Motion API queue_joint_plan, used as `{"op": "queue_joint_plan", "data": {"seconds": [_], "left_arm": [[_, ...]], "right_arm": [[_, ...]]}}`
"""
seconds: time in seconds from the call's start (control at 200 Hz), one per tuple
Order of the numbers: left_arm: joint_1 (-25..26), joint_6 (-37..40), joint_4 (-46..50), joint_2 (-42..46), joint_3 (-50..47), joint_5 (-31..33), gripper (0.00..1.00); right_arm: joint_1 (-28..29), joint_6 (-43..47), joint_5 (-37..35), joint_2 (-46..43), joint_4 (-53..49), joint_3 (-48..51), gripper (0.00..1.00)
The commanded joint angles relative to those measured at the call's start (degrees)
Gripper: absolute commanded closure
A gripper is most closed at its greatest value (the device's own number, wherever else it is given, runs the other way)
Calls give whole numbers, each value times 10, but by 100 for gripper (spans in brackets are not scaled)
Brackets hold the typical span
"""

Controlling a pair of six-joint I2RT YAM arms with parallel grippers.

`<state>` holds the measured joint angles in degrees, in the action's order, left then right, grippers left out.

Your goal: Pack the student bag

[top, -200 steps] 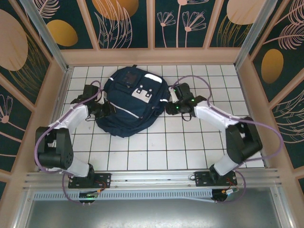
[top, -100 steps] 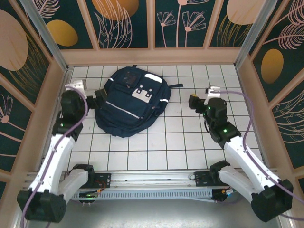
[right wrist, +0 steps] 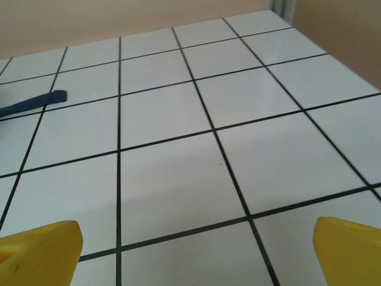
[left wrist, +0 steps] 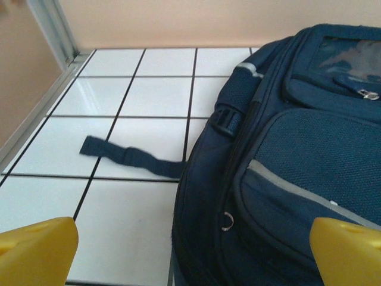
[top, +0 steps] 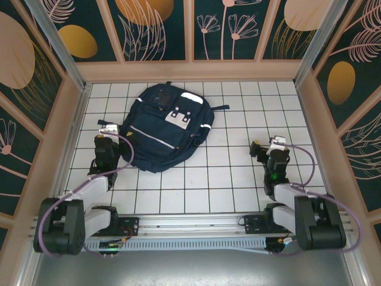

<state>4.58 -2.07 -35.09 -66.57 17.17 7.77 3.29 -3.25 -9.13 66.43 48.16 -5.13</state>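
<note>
With left end effector (top: 107, 140) and right end effector (top: 269, 151) both spread apart, the soft, limp student bag (top: 166, 128) seems best gripped by its strap (left wrist: 125, 154).

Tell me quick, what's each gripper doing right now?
Left gripper: jaws open, holding nothing, beside the student bag.
Right gripper: jaws open, holding nothing.
</note>
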Motion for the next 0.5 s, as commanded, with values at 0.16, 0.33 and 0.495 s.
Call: {"op": "queue_joint_plan", "data": {"seconds": [0.16,0.33,0.495], "left_arm": [[-8,21,-282,-138,-13,-22,1],[-39,-3,-439,-218,-55,-48,1],[-43,-9,-388,-210,-39,-45,1]], "right_arm": [[-63,3,87,193,258,-69,1],[-65,12,115,234,332,-49,1],[-71,7,121,233,301,-64,1]]}}
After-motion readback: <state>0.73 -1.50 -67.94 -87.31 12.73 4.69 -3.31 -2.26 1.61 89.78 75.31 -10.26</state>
